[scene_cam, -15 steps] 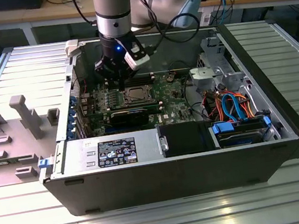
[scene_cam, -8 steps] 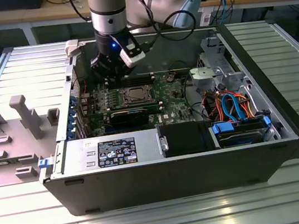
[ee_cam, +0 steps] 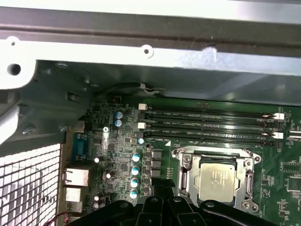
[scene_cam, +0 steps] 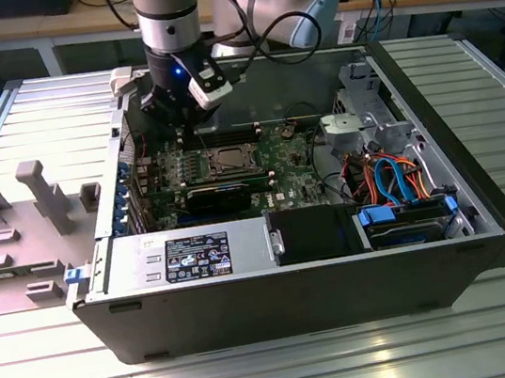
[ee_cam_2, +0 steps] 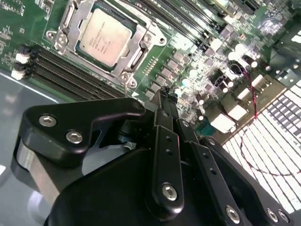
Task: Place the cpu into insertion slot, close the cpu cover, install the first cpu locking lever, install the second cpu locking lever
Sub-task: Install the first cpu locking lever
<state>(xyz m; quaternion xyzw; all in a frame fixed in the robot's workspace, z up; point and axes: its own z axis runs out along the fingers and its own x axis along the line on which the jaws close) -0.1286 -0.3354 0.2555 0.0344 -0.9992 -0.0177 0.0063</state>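
At the exterior view's left, the gripper [scene_cam: 182, 114] hangs over the far-left part of the green motherboard [scene_cam: 277, 161], its jaws pressed together and holding nothing. To its right the cpu [ee_cam_2: 103, 36] already lies in the insertion slot [ee_cam: 217, 176] under the cpu cover [ee_cam_2: 136, 44]. Judged from this, the levers need a low, slow hooking approach that stays off the memory slots [ee_cam: 207, 125].

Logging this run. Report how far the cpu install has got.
Done: the cpu lies in the slot, with the cover framing it flat in both wrist views. In hand: nothing; the gripper is shut and empty above the board beside the socket. Left: I cannot tell whether either locking lever is latched.
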